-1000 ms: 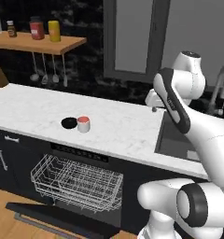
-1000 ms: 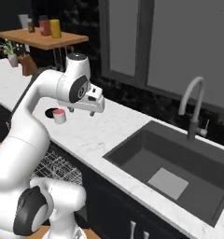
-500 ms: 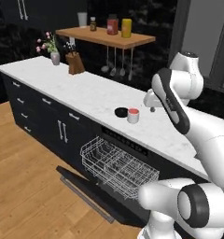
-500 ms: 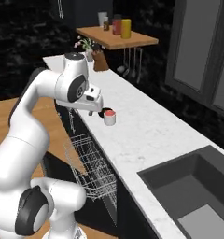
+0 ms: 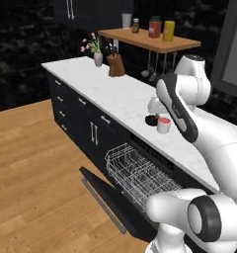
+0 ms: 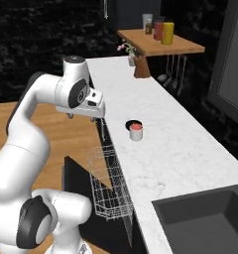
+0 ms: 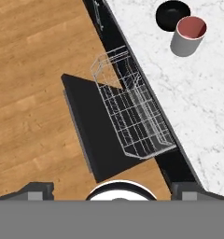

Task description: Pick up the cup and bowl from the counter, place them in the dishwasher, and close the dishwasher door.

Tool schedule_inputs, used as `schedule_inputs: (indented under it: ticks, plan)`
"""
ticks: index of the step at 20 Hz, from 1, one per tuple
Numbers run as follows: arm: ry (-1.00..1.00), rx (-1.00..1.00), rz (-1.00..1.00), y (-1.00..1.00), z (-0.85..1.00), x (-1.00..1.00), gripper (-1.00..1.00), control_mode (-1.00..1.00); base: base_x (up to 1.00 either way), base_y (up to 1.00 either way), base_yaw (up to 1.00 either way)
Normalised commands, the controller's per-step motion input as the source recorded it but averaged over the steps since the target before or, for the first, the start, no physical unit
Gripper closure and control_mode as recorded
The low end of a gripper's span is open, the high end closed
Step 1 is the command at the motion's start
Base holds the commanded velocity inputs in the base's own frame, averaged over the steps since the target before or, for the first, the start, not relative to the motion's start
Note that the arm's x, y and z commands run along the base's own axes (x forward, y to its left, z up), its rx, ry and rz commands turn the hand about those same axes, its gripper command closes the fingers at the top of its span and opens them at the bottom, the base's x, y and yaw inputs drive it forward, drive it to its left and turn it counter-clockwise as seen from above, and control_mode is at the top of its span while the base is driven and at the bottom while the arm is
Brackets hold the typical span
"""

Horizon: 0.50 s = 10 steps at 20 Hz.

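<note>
Plainly, the fingers (image 7: 38, 187) stand wide apart, holding nothing.

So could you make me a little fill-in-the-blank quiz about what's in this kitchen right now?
1. The small grey-white cup with a red inside stands on the white marble ____.
2. The shallow round black bowl sits right ____ the cup.
3. The black dishwasher door with its long grey handle lies folded ____.
4. The white wire rack holds ____ dishes.

Missing words: counter; beside; open; no
</note>
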Motion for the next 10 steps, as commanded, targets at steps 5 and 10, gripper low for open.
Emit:
schedule_inputs:
  ticks: [5,10]
  plan:
    - [0.0,0.0,0.0,0.0,0.0,0.0,-1.0,1.0,0.0,-0.6,0.23]
    - [0.0,0.0,0.0,0.0,0.0,0.0,-1.0,1.0,0.0,-0.44,0.09]
